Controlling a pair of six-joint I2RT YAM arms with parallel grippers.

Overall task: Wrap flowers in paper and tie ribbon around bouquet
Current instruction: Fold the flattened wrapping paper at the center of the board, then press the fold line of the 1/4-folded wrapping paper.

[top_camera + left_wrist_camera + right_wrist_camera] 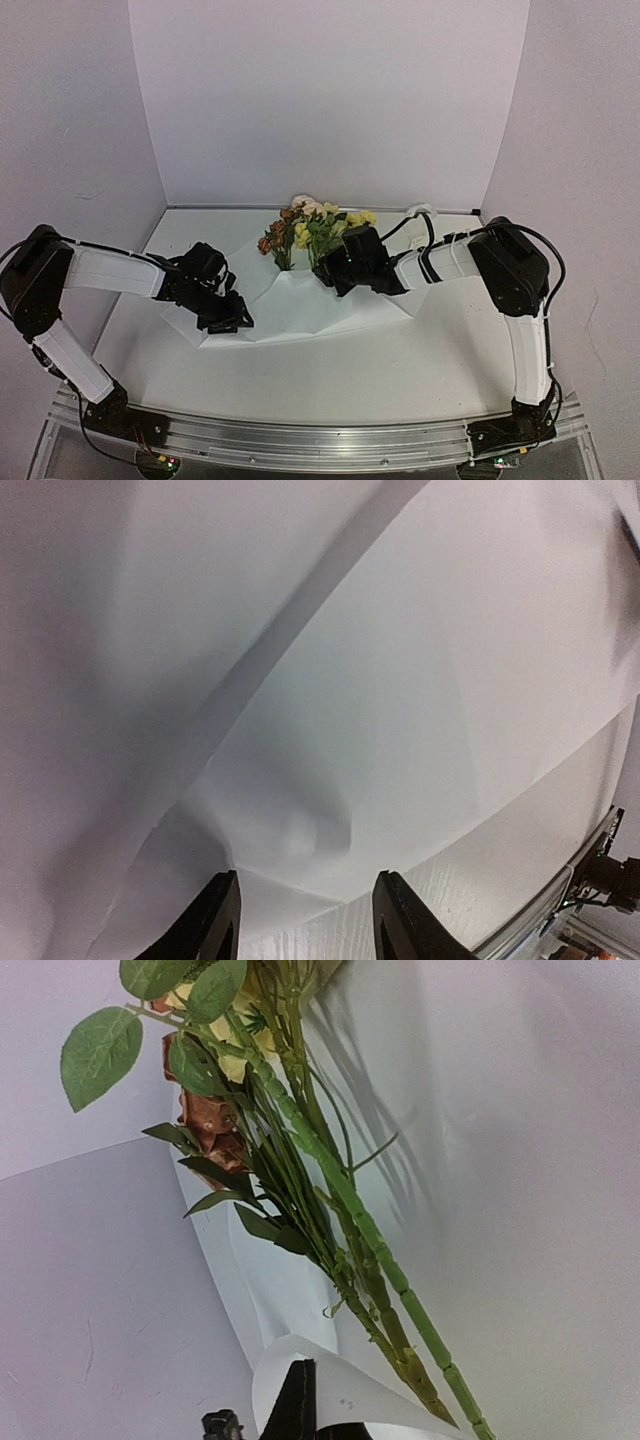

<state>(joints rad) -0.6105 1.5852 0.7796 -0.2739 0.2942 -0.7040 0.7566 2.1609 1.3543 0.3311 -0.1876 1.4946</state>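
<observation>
The white paper [300,305] lies creased on the table, with its near side folded up toward the flower stems. The flowers [312,228] rest on its far part, blooms toward the back wall. Their green stems [380,1260] run down across the sheet in the right wrist view. My right gripper [326,278] [310,1372] is shut on a curled edge of the paper beside the stem ends. My left gripper [238,322] [307,875] stands open at the sheet's near left edge, its jaws on either side of the paper's border without pinching it. A small cream-white loop at the back right looks like the ribbon [420,210].
White walls close in the table [400,370] at the back and on both sides. The metal rail [330,445] with the arm bases runs along the near edge. Black cables hang along the right arm [450,262].
</observation>
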